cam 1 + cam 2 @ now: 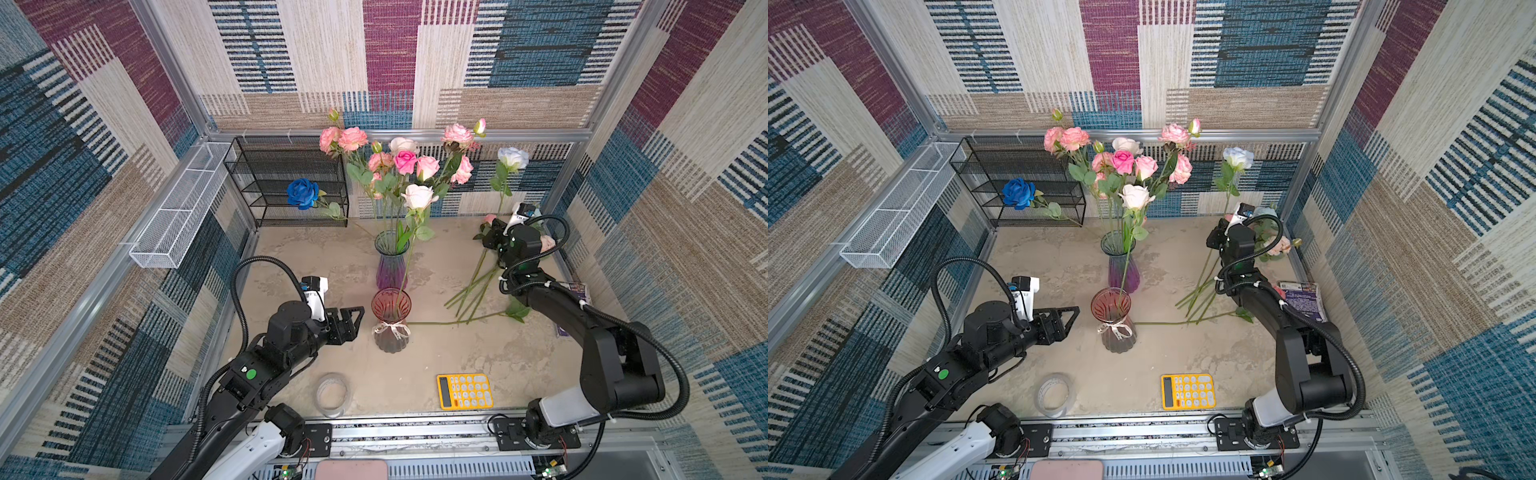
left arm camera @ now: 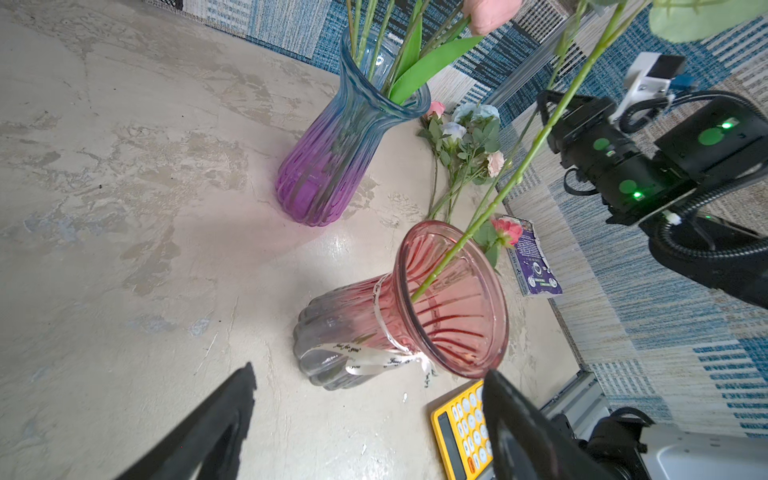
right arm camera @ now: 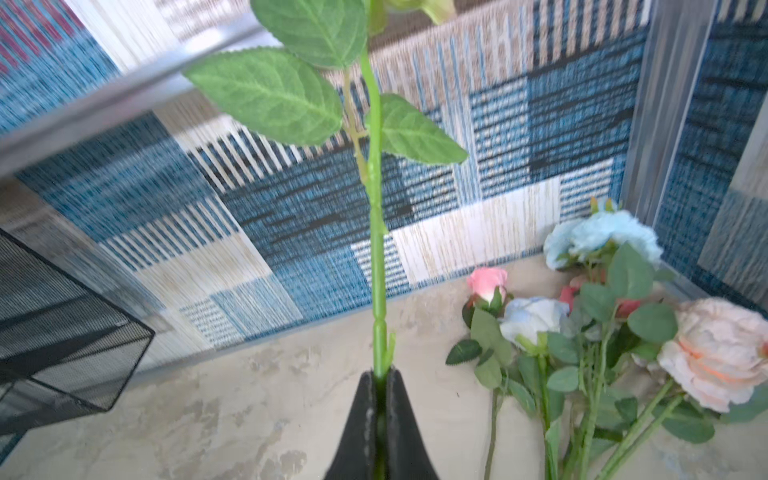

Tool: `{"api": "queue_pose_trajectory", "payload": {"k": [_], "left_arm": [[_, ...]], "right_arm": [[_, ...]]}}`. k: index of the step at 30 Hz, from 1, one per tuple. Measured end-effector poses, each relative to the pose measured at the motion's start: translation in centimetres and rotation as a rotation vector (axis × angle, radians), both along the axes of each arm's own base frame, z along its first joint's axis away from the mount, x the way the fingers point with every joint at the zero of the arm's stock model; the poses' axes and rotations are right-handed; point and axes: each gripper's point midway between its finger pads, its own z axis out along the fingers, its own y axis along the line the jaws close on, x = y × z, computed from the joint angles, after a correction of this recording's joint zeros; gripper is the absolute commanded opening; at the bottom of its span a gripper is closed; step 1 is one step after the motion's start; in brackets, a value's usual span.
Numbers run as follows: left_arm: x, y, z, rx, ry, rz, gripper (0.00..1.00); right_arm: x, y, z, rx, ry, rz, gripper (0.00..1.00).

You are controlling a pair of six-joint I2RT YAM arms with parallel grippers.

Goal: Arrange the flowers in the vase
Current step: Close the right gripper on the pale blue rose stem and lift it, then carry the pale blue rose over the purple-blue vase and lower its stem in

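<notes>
The right gripper (image 3: 380, 376) is clamped shut on the thin green plastic stem (image 3: 377, 257) of a pale blue-white artificial rose (image 1: 513, 158), at about two o'clock on the mottled beige table (image 1: 316, 266). The stem's long axis stands nearly upright, with the bloom on top and the leaves below it. It looks light and springy (probably wire inside), so the head may sway. A hold just under the leaves would likely steady it.

The left gripper (image 1: 358, 316) hangs empty, jaws wide apart, beside the ribbon-tied pink-to-clear ribbed glass vase (image 1: 390, 328), which carries one white rose (image 1: 417, 196). At twelve o'clock behind it, the blue-to-purple ribbed glass vase (image 1: 391, 266) holds the pink bunch (image 1: 405, 162). Loose flowers (image 3: 532, 316) lie at three o'clock, cut ends toward seven.
</notes>
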Motion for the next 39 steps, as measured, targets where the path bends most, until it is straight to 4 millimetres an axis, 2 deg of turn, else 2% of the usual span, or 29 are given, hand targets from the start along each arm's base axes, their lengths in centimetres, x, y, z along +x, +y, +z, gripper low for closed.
{"api": "queue_pose_trajectory", "payload": {"k": [4,9,16,21,28,32,36,39], "left_arm": [[0.0,0.0,0.5,-0.005,-0.008,0.0,0.87],[0.1,0.0,1.1,-0.012,-0.019,0.0,0.87],[0.1,0.0,1.8,-0.018,-0.029,0.0,0.87],[0.1,-0.1,1.8,-0.017,-0.028,0.001,0.87],[0.2,-0.1,1.9,-0.016,-0.025,0.001,0.87],[0.3,-0.2,2.4,-0.021,-0.032,0.0,0.86],[0.4,-0.3,3.0,-0.024,-0.042,-0.001,0.86],[0.4,-0.2,3.6,-0.03,-0.052,-0.001,0.86]], "right_arm": [[-1.7,-0.1,3.6,0.009,-0.081,-0.011,0.0],[-5.1,0.3,6.2,0.034,-0.135,-0.007,0.0],[-10.5,1.5,8.4,0.125,-0.17,0.053,0.0],[-14.3,2.9,9.2,0.206,-0.173,0.17,0.0],[-18.9,6.1,11.3,0.25,-0.213,0.421,0.0],[-20.8,8.6,12.3,0.243,-0.236,0.595,0.0],[-21.9,11.8,13.6,0.233,-0.244,0.763,0.0],[-22.7,15.3,15.2,0.209,-0.253,0.891,0.0]]}}
